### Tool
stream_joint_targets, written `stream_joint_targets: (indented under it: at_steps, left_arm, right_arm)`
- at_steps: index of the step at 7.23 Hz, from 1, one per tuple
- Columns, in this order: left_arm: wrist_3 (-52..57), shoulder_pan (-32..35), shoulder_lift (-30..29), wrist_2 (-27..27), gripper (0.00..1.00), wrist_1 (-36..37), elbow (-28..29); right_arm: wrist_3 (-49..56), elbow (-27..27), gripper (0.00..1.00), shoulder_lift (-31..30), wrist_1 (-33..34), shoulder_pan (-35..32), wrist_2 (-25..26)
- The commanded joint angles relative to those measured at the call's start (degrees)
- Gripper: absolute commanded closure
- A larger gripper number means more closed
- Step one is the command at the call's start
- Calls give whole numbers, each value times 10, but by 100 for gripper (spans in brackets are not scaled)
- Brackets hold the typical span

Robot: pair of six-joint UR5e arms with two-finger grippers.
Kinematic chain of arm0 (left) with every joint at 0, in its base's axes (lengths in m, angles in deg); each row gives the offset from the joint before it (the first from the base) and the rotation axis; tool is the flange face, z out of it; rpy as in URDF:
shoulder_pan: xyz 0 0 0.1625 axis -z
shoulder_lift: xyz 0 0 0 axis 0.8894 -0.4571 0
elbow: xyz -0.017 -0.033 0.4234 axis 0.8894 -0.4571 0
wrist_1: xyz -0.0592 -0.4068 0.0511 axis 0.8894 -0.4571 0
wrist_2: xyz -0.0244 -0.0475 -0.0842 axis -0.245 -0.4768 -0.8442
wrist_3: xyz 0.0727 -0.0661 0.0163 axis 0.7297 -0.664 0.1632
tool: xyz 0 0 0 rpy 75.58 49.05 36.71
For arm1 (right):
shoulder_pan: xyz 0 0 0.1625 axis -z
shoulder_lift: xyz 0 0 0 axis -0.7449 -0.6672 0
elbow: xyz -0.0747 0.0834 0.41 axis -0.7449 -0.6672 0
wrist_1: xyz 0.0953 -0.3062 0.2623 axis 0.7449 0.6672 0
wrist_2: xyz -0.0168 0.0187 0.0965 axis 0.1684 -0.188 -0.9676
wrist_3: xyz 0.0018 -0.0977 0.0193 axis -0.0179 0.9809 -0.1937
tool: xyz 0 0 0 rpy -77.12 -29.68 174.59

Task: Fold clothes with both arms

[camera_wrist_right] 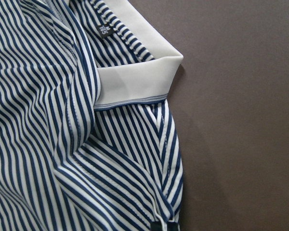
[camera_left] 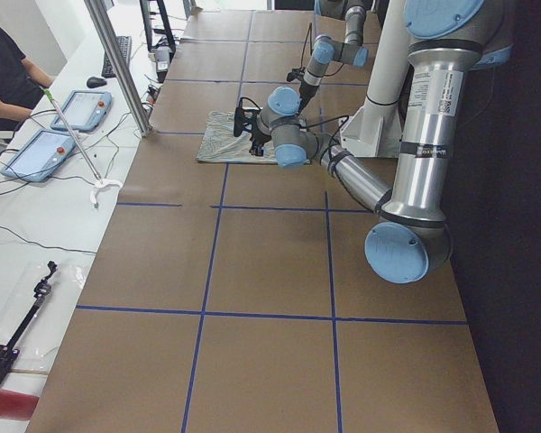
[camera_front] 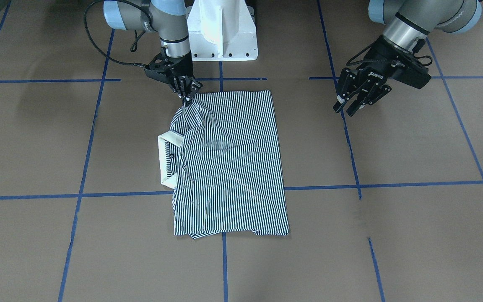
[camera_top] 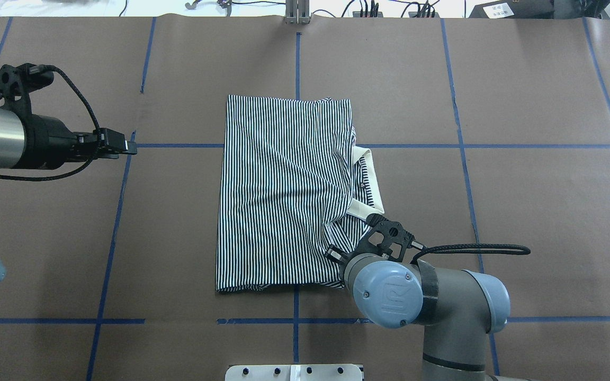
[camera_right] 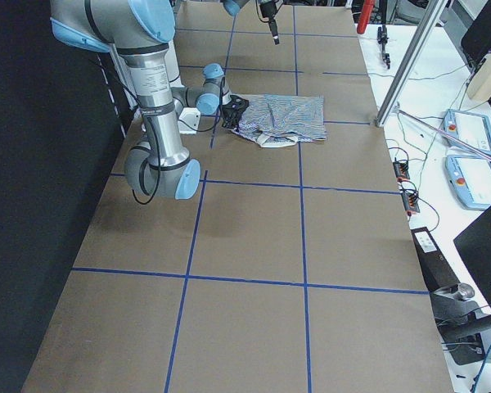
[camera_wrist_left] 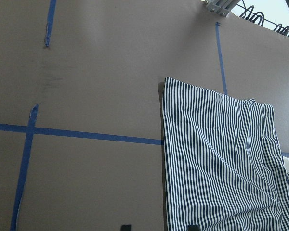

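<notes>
Tension matters most on this fold: I'd carry the pinched corner low and level across the navy-and-white striped polo shirt (camera_front: 233, 167). It lies partly folded mid-way along the brown paper-covered bench (camera_front: 392, 235), cream collar (camera_front: 165, 161) poking out on the robot's right. My black right hand (camera_front: 187, 99) points almost straight down, fingers clamped on the corner nearest the base (cloth puckers toward it). The black left hand (camera_front: 347, 110) hangs tilted over bare bench, fingers spread, empty, well apart from the shirt.

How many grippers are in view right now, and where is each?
2. The right gripper is closed on the striped shirt beside its collar; the left gripper hangs open above the table, clear of the shirt.
</notes>
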State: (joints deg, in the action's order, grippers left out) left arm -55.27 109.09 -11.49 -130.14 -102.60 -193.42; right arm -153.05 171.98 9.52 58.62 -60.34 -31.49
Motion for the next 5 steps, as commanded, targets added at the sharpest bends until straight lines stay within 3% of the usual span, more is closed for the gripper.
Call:
stream_joint_targets:
  at_steps: [1, 2, 4, 5]
  left_arm:
    - [-63, -5, -13, 4, 51, 5, 6]
    - [-109, -15, -17, 8, 51, 6, 4]
    - [-229, -126, -17, 133, 49, 8, 1]
    - [-267, -180, -31, 177, 42, 53, -7]
  right_arm:
    - [3, 42, 100, -11, 20, 2, 1]
    - [2, 69, 100, -29, 21, 3, 1]
    - [-3, 106, 100, -52, 39, 16, 3]
    - [-5, 106, 100, -52, 45, 22, 6]
